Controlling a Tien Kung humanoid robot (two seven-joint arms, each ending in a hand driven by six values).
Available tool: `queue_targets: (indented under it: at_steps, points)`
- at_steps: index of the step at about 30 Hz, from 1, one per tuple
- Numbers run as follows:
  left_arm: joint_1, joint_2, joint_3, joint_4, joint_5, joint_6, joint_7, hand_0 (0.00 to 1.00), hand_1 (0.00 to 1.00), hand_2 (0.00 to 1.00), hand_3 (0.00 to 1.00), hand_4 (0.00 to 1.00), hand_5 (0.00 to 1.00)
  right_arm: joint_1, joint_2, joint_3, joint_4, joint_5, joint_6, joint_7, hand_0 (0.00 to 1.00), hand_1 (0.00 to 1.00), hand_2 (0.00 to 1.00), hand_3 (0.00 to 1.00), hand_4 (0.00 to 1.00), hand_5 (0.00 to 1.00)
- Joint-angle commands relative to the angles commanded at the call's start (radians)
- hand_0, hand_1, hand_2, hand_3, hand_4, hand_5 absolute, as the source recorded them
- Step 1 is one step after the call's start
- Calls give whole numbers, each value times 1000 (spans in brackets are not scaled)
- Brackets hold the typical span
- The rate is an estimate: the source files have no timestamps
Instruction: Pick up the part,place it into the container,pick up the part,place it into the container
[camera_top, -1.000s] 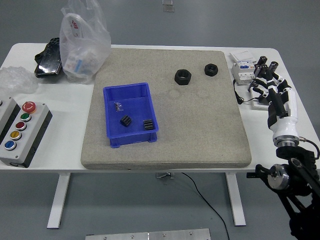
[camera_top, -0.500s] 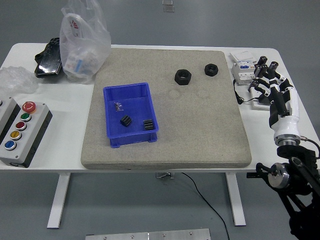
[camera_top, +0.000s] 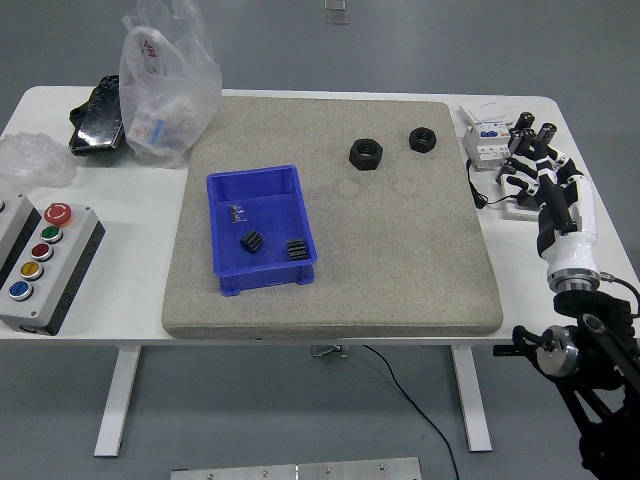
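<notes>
A blue container (camera_top: 262, 236) stands on the grey mat (camera_top: 400, 260), left of its middle. Two small black gear parts (camera_top: 251, 241) (camera_top: 295, 249) and a small clear bag lie inside it. Two black hex nuts lie on the mat's far right part: a larger one (camera_top: 367, 154) and a smaller one (camera_top: 423, 139). My right hand (camera_top: 530, 160) hangs over the table's right edge, fingers spread and empty, well right of the nuts. My left arm is out of view.
A control box with coloured buttons (camera_top: 38, 265) sits at the left edge. A plastic bag (camera_top: 165, 85) and a black object (camera_top: 97, 115) lie at the back left. White electrical parts (camera_top: 487, 135) with a cable lie under my right hand.
My right hand has shifted very slightly; nothing on the mat has moved.
</notes>
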Motion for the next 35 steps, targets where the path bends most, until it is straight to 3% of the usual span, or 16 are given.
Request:
queue_targets:
  at_steps: [5, 6, 11, 12, 17, 18, 23, 24, 35]
  points:
    - [0, 1, -5, 0, 6, 3, 2, 665, 489, 377, 606, 719, 332, 1, 0, 5, 0, -3, 2, -4, 546, 615, 652, 649, 758, 513]
    - [0, 1, -7, 0, 7, 3, 3, 663, 410, 355, 604, 716, 331, 1, 0, 6, -1, -4, 2, -5, 545, 610, 644, 645, 759, 515]
    - [1, 1, -12, 0, 14, 4, 10, 663, 410, 355, 604, 716, 331, 0, 0, 16, -2, -4, 5, -5, 545, 610, 644, 645, 759, 515]
    - [2, 1, -13, 0, 16, 4, 12, 629, 293, 366, 607, 715, 332, 0, 0, 20, -2, -4, 6, -5, 531, 492, 571, 650, 734, 488]
    - [3, 1, -18, 0, 22, 6, 16, 629, 293, 366, 607, 715, 332, 1, 0, 38, -3, -4, 9, -5, 531, 492, 571, 650, 734, 488]
    - [3, 1, -18, 0, 23, 9, 14, 627, 280, 389, 607, 714, 333, 1, -1, 42, -2, -2, 10, -4, 492, 340, 435, 652, 735, 487]
    - [4, 3, -21, 0, 24, 21, 11, 627, 280, 389, 607, 714, 333, -1, -4, 56, -4, 9, 16, 5, 492, 340, 435, 652, 735, 487]
    - [4, 3, -22, 0, 24, 22, 12, 649, 297, 529, 612, 712, 328, -1, -4, 58, -5, 11, 18, 7, 468, 303, 427, 653, 745, 493]
    - [5, 8, -16, 0, 22, 17, 20, 651, 291, 542, 613, 711, 328, 2, -8, 70, -17, 47, 24, 51, 445, 267, 381, 644, 763, 514]
